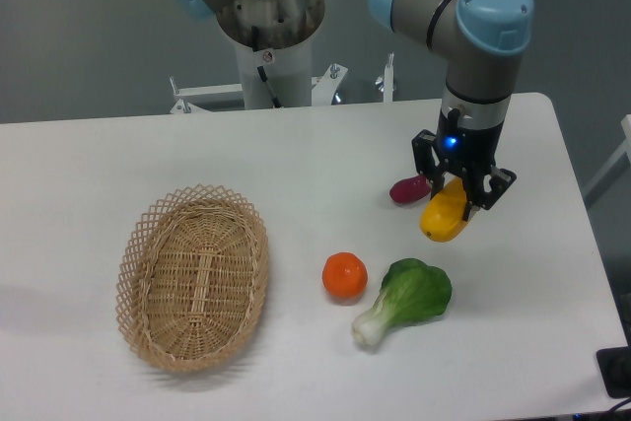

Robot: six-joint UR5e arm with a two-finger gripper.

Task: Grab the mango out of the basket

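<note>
The black two-finger tool [459,197] grips the smooth, elongated yellow-orange mango [445,217] by its upper end — the fruit's long axis hangs slanted below the fingers, over the white tabletop [296,160], well apart from the oval tan wicker basket [193,277], which is open-weave and empty.

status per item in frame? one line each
mango: gripped by pincer, off the table, right of basket
pincer: shut on mango
basket: empty, upright on table
orange: loose on table
leafy green: lying on table
dark-red piece: on table, behind mango
</note>
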